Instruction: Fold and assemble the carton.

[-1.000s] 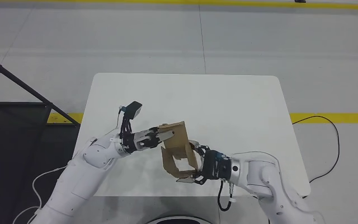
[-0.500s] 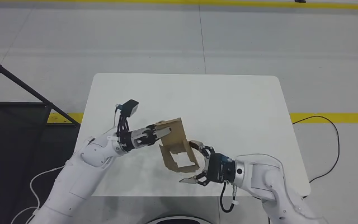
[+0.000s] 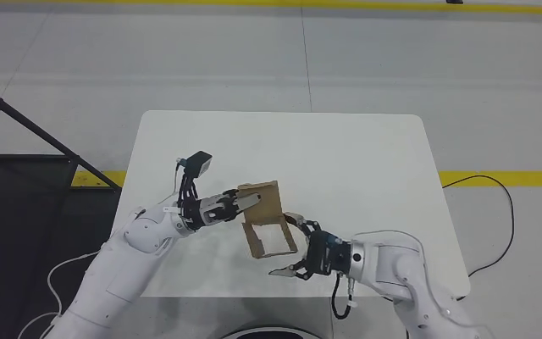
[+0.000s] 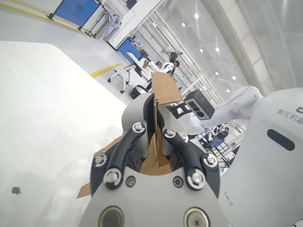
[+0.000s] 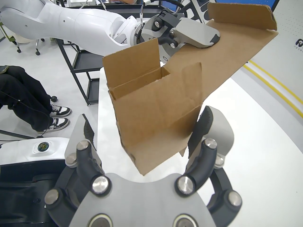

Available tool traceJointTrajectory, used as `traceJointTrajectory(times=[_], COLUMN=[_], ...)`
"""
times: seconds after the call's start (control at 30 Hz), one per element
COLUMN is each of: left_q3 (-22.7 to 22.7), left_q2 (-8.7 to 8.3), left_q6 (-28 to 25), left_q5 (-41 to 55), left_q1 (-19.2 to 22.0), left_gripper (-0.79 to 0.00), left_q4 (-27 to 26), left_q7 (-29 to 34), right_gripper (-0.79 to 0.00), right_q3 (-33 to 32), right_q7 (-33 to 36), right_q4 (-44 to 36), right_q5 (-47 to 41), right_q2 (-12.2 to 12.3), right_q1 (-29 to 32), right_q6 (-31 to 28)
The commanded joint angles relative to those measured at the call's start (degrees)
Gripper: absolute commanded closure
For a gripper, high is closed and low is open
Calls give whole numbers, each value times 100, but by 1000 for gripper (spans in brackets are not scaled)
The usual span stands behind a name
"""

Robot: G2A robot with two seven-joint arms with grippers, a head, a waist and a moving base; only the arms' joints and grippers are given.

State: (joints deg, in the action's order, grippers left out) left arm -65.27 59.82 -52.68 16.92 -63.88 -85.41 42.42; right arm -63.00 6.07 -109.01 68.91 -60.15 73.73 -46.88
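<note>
Jaws of the left gripper (image 3: pixel 240 202) are clamped on a flap of the brown carton (image 3: pixel 264 222), holding it above the white table (image 3: pixel 364 152) near the front edge. Its half-folded sleeve hangs open. The right gripper (image 3: pixel 288 247) has its jaws spread wide around the carton's lower corner. A second ago it sat in much the same place.

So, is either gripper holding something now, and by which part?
The left gripper holds the carton, pinching the edge of its flat upper panel. The right gripper is open, with its fingers on either side of the carton's lower corner, not clamping it.
</note>
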Motion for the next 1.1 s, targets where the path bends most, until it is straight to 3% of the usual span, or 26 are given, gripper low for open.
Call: traceJointTrajectory(times=[0.0,0.47,1.07], left_q3=[3,42,174], left_q2=[1,2,-2], left_q6=[-13,-37,-106], left_q5=[10,182,648], left_q1=[4,2,55], left_gripper=[0,0,0], left_q4=[1,-7,-7], left_q7=[2,74,479], right_gripper=[-785,-785,-785], right_q3=[3,-128,144], right_q7=[-10,-20,-408], right_q4=[-4,24,155], right_q5=[6,151,389], right_q2=[0,34,8], right_q1=[0,137,-165], right_q6=[4,85,-446])
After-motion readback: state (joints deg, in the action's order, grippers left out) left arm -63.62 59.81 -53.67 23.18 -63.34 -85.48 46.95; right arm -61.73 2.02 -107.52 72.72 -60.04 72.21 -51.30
